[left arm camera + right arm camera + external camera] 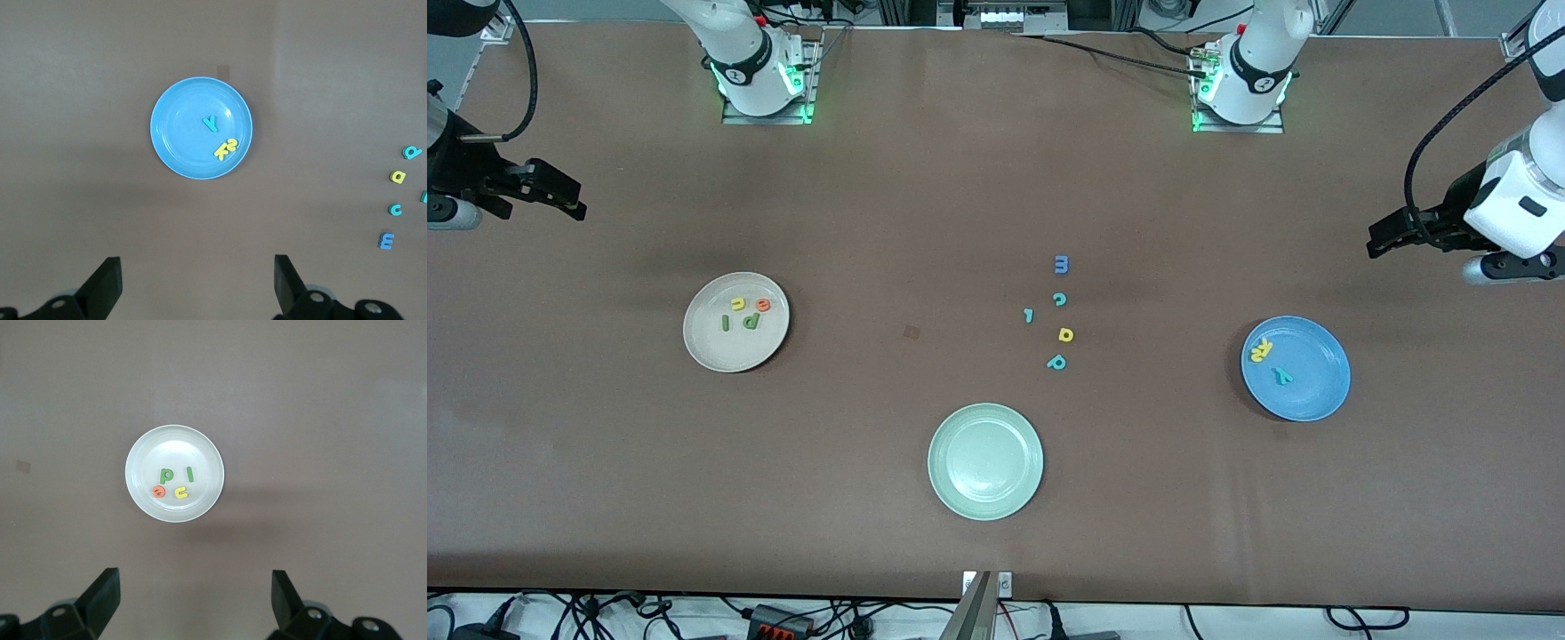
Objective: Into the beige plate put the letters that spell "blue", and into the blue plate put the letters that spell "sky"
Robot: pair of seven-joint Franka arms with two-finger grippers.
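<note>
The left hand (1376, 242) hangs wide open and holds nothing, up over the counter (925, 196) at the left arm's end. The right hand (574, 200) is wide open and empty too, up over the right arm's end. The blue plate (1316, 391) sits near the left arm's end with the yellow s and k (1260, 349) touching and the teal y (1282, 376) in it. The beige plate (711, 351) sits toward the right arm's end and holds the green d (752, 321), green l (726, 324), yellow u (737, 303) and orange e (763, 305). Five loose letters (1056, 313) lie between the two plates. A pale green plate (960, 480) sits nearest the front camera.
</note>
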